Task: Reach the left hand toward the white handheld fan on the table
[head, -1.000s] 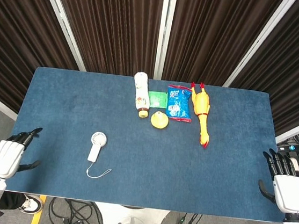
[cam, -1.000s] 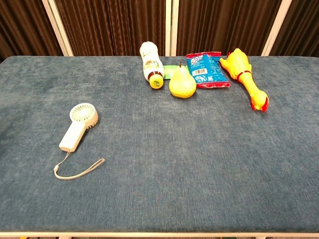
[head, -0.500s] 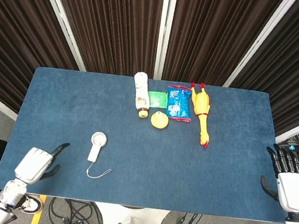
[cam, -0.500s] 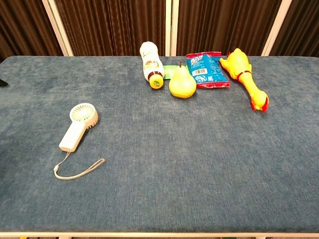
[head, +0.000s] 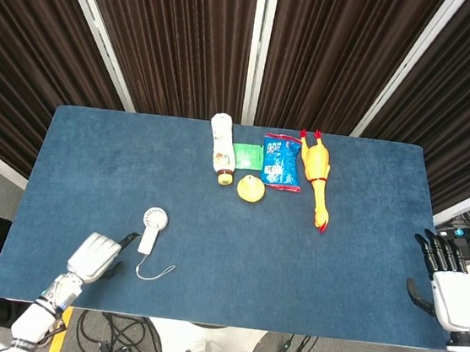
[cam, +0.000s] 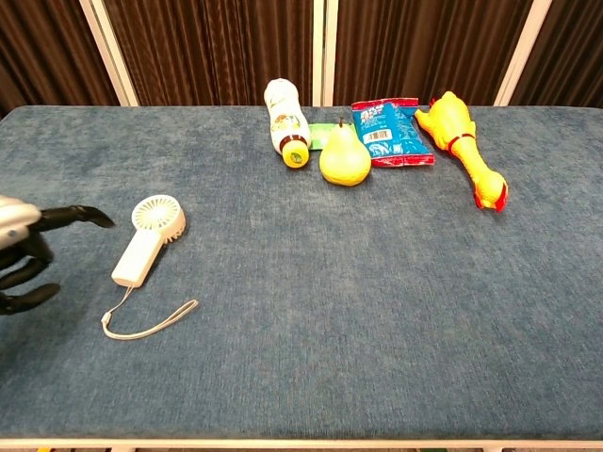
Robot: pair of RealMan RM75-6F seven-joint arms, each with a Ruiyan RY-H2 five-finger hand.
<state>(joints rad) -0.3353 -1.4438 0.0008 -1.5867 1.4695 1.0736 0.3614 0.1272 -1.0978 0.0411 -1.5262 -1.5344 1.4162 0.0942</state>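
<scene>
The white handheld fan (head: 150, 229) lies flat on the blue table (head: 223, 277), round head away from me, its cord loop (head: 154, 271) trailing toward the front edge. In the chest view the fan (cam: 149, 240) sits left of centre. My left hand (head: 96, 255) hovers over the table's front left, just left of the fan's handle, holding nothing, one finger stretched toward it. The chest view shows this hand (cam: 28, 254) at the left edge, dark fingers apart. My right hand (head: 447, 294) hangs open beyond the table's right edge.
At the back centre lie a white bottle (head: 220, 147), a green packet (head: 247, 155), a blue snack bag (head: 282, 161), a yellow pear (head: 250, 188) and a yellow rubber chicken (head: 316, 178). Dark curtains close off the back.
My left hand has swept from the table's left edge rightward over the cloth, ending close beside the fan's handle, and now shows in the chest view. The right hand barely moved.
</scene>
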